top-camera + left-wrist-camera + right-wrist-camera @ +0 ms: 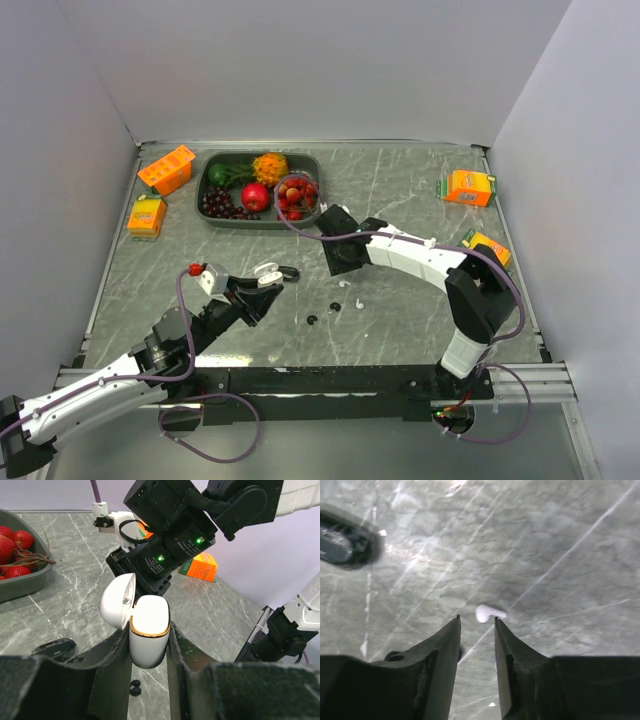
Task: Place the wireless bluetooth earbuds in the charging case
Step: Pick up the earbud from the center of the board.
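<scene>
My left gripper (262,285) (149,628) is shut on a white charging case (149,635) with a gold rim. Its lid (117,602) is flipped open to the left. My right gripper (345,262) (476,619) hangs over the table just right of it, jaws open with nothing between them. A white earbud (487,613) (343,285) lies on the table just past the right fingertips. A second white earbud (357,300) and two black earbuds (312,320) (135,687) lie nearby. A black case (289,270) (345,545) rests on the table.
A dark tray (205,185) (20,580) of fruit sits at the back. Orange cartons stand at the back left (166,168), left (147,215), back right (468,187) and right (488,247). Grey walls close in three sides.
</scene>
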Controlling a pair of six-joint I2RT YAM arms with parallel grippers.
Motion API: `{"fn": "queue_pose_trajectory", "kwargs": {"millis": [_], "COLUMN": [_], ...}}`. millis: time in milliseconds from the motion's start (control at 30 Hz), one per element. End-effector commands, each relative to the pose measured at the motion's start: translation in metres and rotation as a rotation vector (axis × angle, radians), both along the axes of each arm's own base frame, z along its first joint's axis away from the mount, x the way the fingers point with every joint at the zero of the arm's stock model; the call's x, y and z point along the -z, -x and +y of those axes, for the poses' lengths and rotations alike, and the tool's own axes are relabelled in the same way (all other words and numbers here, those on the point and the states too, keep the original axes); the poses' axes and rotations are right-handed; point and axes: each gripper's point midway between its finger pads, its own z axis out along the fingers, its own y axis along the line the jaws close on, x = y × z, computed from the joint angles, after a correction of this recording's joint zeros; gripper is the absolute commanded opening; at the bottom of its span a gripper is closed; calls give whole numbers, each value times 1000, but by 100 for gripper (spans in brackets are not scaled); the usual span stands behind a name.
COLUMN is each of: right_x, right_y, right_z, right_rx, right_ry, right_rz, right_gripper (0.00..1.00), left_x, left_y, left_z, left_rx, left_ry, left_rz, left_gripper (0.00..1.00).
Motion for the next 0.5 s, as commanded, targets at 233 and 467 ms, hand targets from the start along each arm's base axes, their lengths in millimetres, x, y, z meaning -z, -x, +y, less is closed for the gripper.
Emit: {"fn": "queue_pose_trajectory", "kwargs": {"millis": [233, 467], "right_x": [21, 37], "right_y": [-2, 6], "right_z": [-12, -5], "right_rx": [-98, -150], "right_ry": [36, 18], "right_rz": [20, 68], "right_gripper": [58, 57], "left_x": [-21, -19], "left_y": [2, 3], "left_z": [0, 0], "left_rx": [8, 11], "left_ry": [50, 51], "left_rz": [-25, -22], "left_gripper": [1, 1]}}
